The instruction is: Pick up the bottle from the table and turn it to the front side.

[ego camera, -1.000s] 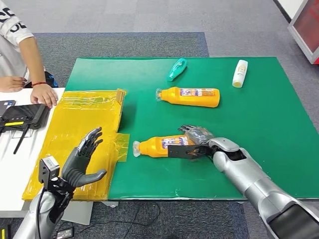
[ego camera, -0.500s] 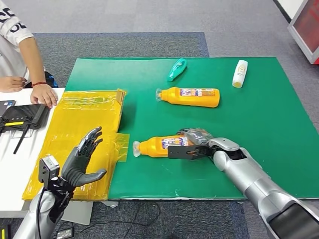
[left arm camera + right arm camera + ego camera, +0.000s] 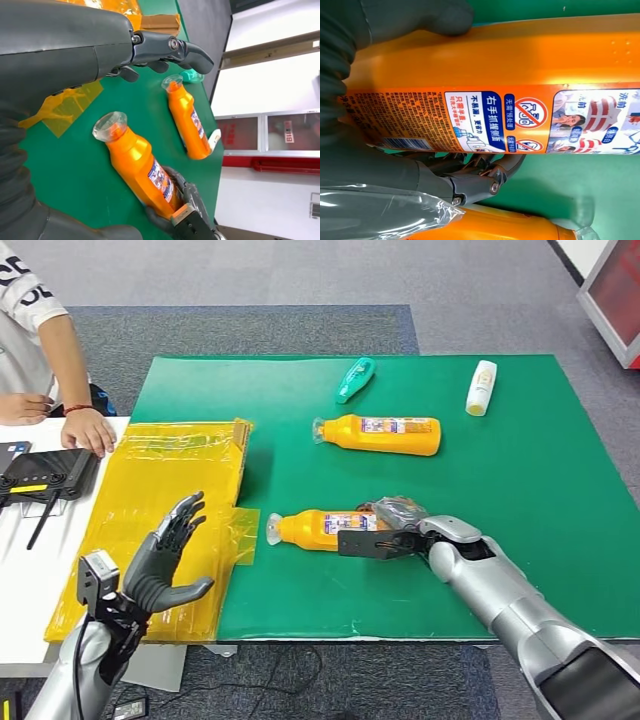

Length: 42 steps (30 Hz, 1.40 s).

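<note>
My right hand grips the base end of an orange bottle with a clear cap. The bottle lies level over the green mat, cap pointing left. In the right wrist view my fingers curl under the bottle and the thumb presses on the other side, with its printed label facing the camera. The left wrist view shows the same bottle in my right hand. My left hand hovers with fingers spread over the yellow sheet, holding nothing.
A second orange bottle lies farther back on the mat, with a teal bottle and a white bottle near the far edge. A person's arm rests on the white table at left, beside a black device.
The bottle in my right hand has risen slightly, its cap end now higher in the picture. My left hand has not moved.
</note>
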Tool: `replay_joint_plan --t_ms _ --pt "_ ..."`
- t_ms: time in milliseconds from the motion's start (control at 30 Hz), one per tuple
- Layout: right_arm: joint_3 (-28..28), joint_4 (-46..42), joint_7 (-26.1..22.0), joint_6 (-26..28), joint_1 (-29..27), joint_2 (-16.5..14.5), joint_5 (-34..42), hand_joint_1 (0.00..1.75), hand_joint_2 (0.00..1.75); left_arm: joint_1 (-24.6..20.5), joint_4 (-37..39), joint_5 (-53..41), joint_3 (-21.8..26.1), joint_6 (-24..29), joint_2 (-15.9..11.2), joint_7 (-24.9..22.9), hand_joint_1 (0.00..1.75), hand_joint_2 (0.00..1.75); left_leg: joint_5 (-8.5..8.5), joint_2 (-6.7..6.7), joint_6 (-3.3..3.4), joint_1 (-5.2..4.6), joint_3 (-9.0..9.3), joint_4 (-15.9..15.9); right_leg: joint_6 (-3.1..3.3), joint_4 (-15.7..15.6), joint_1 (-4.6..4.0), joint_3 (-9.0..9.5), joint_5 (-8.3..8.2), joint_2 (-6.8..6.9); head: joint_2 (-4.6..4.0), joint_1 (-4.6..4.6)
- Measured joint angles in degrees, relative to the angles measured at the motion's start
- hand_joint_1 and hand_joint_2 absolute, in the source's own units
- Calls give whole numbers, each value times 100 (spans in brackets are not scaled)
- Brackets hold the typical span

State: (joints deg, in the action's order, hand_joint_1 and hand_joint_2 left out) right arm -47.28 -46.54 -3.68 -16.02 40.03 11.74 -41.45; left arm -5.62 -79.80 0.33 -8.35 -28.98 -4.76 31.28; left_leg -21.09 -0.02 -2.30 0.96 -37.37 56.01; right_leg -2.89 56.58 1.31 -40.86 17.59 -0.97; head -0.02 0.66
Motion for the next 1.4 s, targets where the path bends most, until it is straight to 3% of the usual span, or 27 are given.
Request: replay_joint_plan --t_ms 200,300,433,567,767,933,1133,1400 --pt "14 19 -244 -118 -7 16 365 175 175 -55 1 7 0 -39 -1 1 0 175 0 0 0 0 2 0 0 0 0 0 0 0 0 -1" --pt "166 -17 -924 -396 -131 146 1276 175 175 -118 22 53 -5 -138 -15 46 0 175 1 -2 1 0 2 1 -2 -2 -1 1 1 2 -1 -1" --pt "708 -322 -2072 -723 -766 393 2841 175 175 -212 96 144 -21 -190 -69 166 0 175 0 -8 5 0 -9 1 -7 -2 0 1 4 10 0 0" --pt "1478 -751 -2608 -860 -1494 423 3650 175 175 -249 154 198 -31 -153 -119 209 0 175 -12 -7 7 0 -14 1 -12 -2 1 -3 11 9 -1 -1" --pt "2410 -1322 -2608 -948 -2189 161 4047 175 175 -215 163 222 -45 -78 -133 199 0 175 -19 -5 8 0 -12 0 -10 -1 1 -4 19 8 1 -1" --pt "2847 -1647 -2542 -898 -2449 -134 4107 175 175 -149 162 223 -57 -68 -133 173 0 175 -17 -5 7 0 -11 0 -6 0 0 -3 23 8 -1 -1" --pt "3061 -1923 -2512 -830 -2608 -405 4092 175 175 -117 162 225 -69 -78 -133 150 0 175 -18 -5 8 0 -10 0 -6 0 1 -3 23 8 0 0" --pt "3039 -2070 -2491 -941 -2589 -771 3960 174 175 -389 170 460 -142 -498 -142 15 0 175 -14 -5 5 0 -10 0 -5 0 0 -4 22 8 -1 -1"
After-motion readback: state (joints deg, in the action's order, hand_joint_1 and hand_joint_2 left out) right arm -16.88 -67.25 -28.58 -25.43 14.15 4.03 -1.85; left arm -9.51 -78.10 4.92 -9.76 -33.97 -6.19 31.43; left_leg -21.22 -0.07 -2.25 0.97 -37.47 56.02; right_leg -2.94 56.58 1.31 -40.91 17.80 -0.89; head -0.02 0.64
